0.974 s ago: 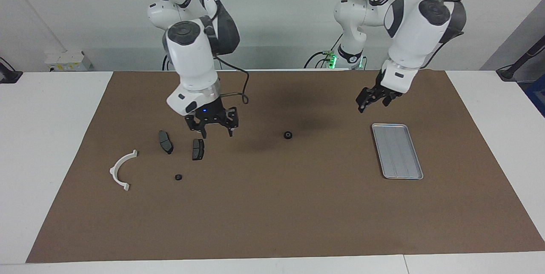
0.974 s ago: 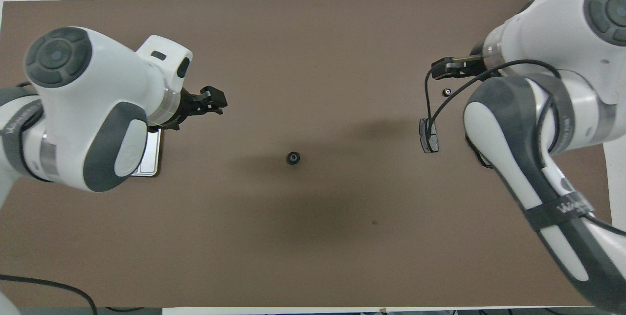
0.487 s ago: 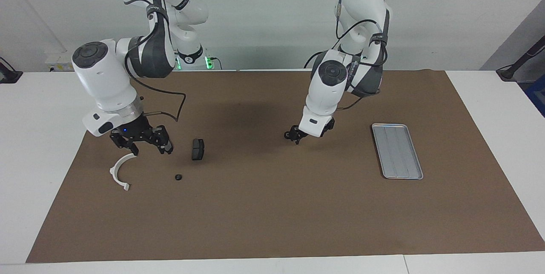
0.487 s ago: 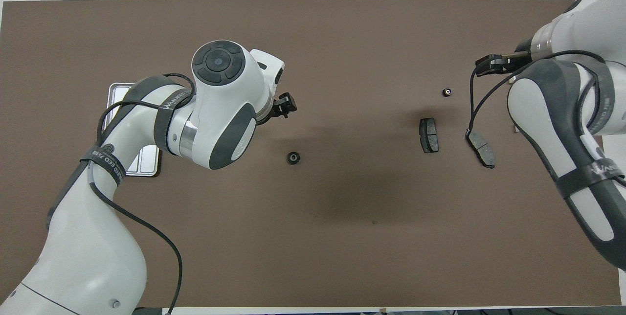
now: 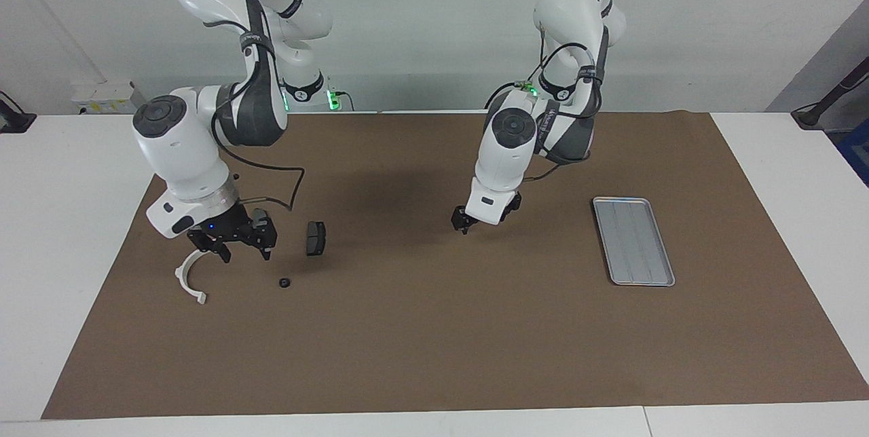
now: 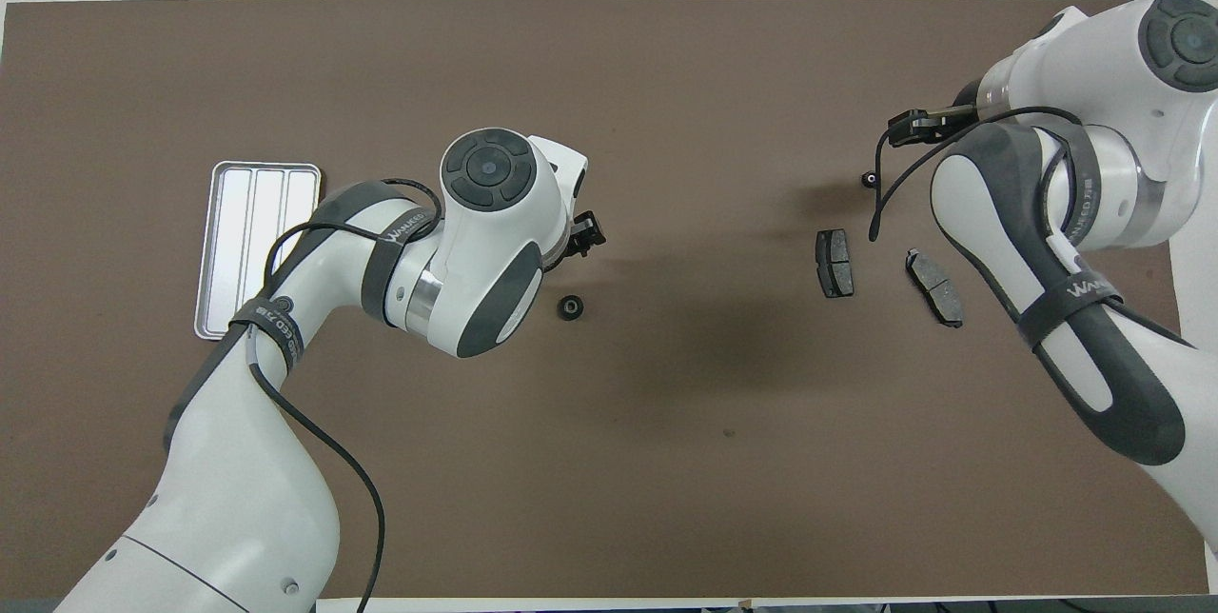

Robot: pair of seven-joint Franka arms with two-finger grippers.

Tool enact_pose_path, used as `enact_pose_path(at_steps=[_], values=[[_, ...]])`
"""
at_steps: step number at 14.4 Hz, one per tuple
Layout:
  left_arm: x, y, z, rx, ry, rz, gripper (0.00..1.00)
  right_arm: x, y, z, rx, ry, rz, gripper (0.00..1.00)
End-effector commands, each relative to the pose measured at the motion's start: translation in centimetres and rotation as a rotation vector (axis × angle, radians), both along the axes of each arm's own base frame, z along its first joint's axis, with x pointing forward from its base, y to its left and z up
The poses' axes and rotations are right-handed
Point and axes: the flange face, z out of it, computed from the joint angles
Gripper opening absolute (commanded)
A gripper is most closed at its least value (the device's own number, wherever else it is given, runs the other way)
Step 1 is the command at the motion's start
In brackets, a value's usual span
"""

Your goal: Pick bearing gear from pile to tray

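Moved slightly since half a second ago: both claws a little lower in the facing view, nothing else shifted.

Left claw (image 5: pixel 463 225) over the middle of the brown mat (image 5: pixel 434 342), right at the gear (image 6: pixel 570 306). Gear hidden by that claw from the facing camera; seen lying on the mat from overhead, clear of the left claw (image 6: pixel 590 237) there. Not touching the gear. Left claw spread wide.

Right claw (image 5: pixel 243 250) spread wide, holding nothing, low over the pile at the right arm's end of the desk (image 5: pixel 81 220). Over the mat between bracket (image 5: pixel 187 277) and pad (image 5: pixel 315 238). From overhead, right claw (image 6: pixel 913 125) above two pads (image 6: pixel 834 263) (image 6: pixel 934 286), lying apart. Small black piece (image 5: pixel 284 282) farther from the robots than the pads.

Tray (image 5: pixel 633 240) toward the left arm's end, holding nothing, well apart from the gear.
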Motion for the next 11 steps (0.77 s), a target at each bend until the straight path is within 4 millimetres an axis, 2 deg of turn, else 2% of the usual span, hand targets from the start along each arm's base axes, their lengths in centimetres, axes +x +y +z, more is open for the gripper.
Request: enact_pose_path(at_steps=[1, 3, 7, 11], values=[[-1.9, -0.4, -1.4, -0.004, -0.049, 0.015, 1.00, 0.5, 1.4, -1.4, 0.005, -0.023, 0.002, 0.81], [-2.2, -0.3, -1.9, 0.003, -0.039, 0.015, 1.00, 0.6, 2.6, -2.3, 0.008, -0.018, 0.003, 0.81], [-2.7, -0.4, -1.8, 0.007, -0.034, 0.039, 1.00, 0.9, 2.7, -5.7, 0.009, 0.002, -0.001, 0.81], [-3.8, -1.3, -2.3, -0.001, -0.045, 0.047, 1.00, 0.7, 2.6, -7.7, 0.004, 0.028, 0.007, 0.81]])
